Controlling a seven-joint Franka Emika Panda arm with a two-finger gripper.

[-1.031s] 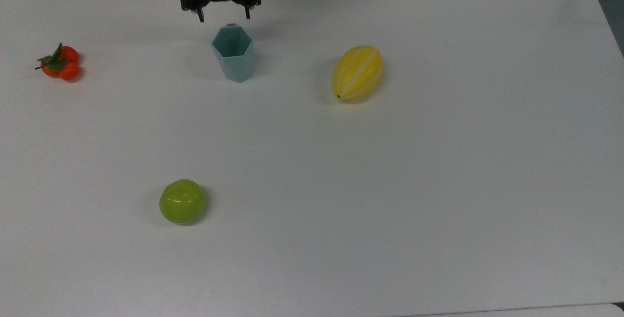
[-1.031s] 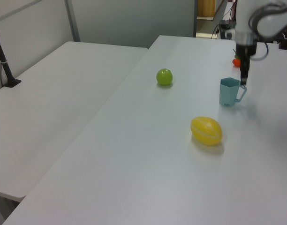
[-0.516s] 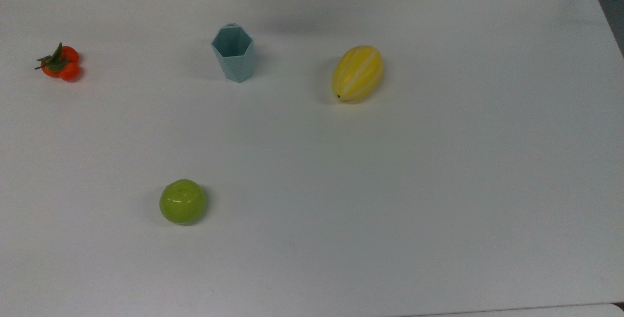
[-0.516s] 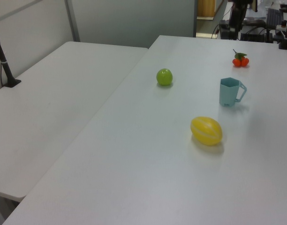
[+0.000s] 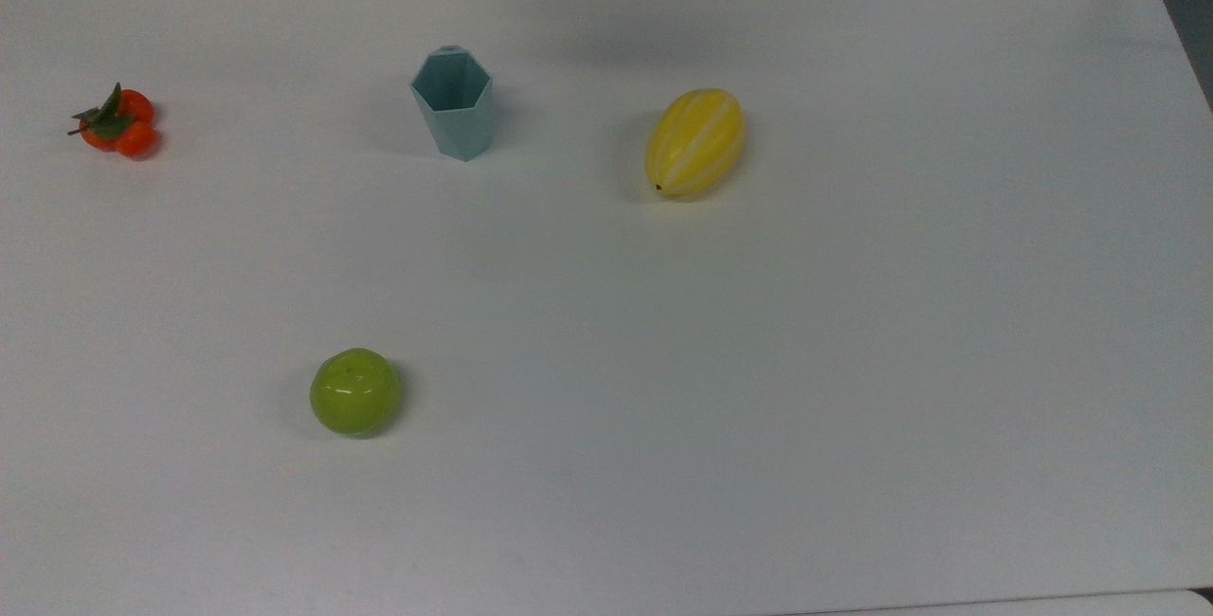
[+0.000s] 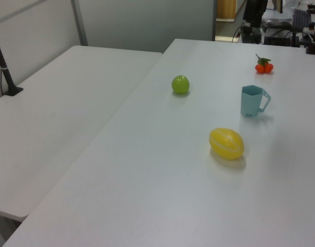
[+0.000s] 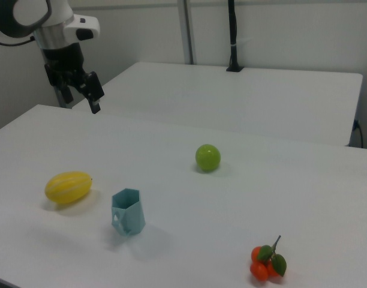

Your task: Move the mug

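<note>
The mug is a pale teal faceted cup standing upright on the white table, with nothing touching it. In the left view the mug shows its tab handle on the left view's right side. In the right view the mug stands in front of the middle, between a yellow melon and a cluster of oranges. My gripper hangs high at the right view's upper left, well above and behind the melon and far from the mug. Its black fingers are spread apart with nothing between them.
A green apple lies toward the top view's lower left. A yellow striped melon lies right of the mug in the top view. An orange cluster with leaves sits at the top view's far left. A second white table adjoins behind.
My gripper, open just above the mug's far rim a second ago, has lifted up and out of the top view. The mug has stayed where it was.
</note>
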